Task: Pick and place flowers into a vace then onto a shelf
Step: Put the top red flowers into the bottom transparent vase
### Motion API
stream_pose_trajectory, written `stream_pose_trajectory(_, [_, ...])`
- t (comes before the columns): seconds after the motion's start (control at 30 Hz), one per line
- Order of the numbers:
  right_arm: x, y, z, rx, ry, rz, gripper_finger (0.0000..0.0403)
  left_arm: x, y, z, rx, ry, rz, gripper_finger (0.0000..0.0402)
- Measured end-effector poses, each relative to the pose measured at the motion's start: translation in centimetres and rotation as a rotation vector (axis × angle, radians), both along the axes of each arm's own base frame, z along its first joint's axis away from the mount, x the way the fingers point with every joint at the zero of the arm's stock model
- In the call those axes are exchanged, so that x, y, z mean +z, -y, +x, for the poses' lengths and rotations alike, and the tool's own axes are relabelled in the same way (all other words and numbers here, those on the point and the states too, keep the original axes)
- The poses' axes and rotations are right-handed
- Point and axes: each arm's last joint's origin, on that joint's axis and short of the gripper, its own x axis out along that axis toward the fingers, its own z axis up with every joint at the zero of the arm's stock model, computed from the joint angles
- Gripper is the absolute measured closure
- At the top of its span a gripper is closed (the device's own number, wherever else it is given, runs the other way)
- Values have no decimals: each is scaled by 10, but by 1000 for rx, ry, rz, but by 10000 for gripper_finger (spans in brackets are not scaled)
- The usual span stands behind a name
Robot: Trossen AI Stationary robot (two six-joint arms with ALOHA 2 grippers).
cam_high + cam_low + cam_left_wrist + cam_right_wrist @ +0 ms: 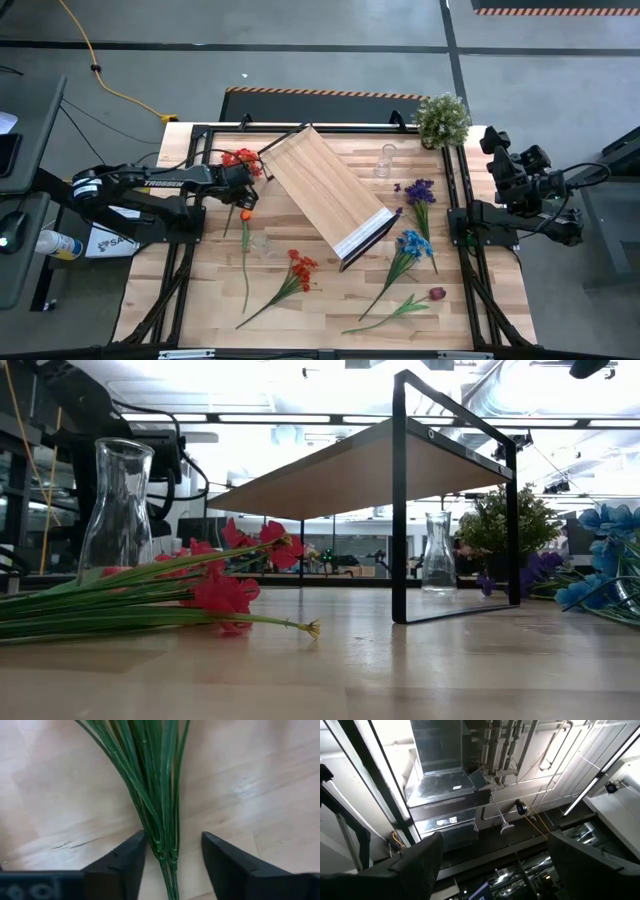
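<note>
Left gripper (pixel 243 197) down at table's (pixel 330 300) left-rear part, just beside shelf's (pixel 325 190) left edge, over a red-bloomed flower (pixel 240 160) w/ long green stem. Left wrist view: fingers (pixel 125 865) spread, one each side of bunched green stems (pixel 155 795), stems lying flat on wood btwn them; left finger touching or nearly touching stems, right one clear of them. Not clamped yet.

Right gripper (pixel 492 865) parked off table's right edge, raised, pointing up at ceiling ducts; fingers apart, nothing btwn them.

Shelf lying diagonally across table centre, white strip at its front-right end, black frame underneath. Low view: plank top raised on frame legs, table visible below it.

Flowers scattered on table, none in a vase:
- orange bloom (pixel 246 214) just in front of left gripper, stem running toward front.
- red-orange flower (pixel 300 268) front-centre, stem angled to front-left.
- blue flower (pixel 411 244) right of shelf's white end.
- purple flower (pixel 419 190) behind blue one, near right side.
- dark red flower (pixel 436 294) front-right, stem lying toward centre.

Clear glass vase (pixel 384 160) upright at rear, btwn shelf and potted plant (pixel 441 118). Second clear vase (pixel 117 505) upright, close to low camera, behind red blooms & stems.
</note>
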Motion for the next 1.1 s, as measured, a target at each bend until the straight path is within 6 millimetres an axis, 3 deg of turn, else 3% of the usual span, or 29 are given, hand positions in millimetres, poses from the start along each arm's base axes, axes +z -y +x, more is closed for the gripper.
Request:
stream_pose_trajectory(0.57, [0, 0, 0, 0, -2, 0, 59, -1, 2, -7, 68, -62, -6, 353])
stream_pose_trajectory(0.9, [0, 0, 0, 0, -2, 0, 59, -1, 2, -7, 85, -63, -1, 331])
stream_pose_trajectory(1.1, [0, 0, 0, 0, -2, 0, 59, -1, 2, -7, 86, -65, 2, 359])
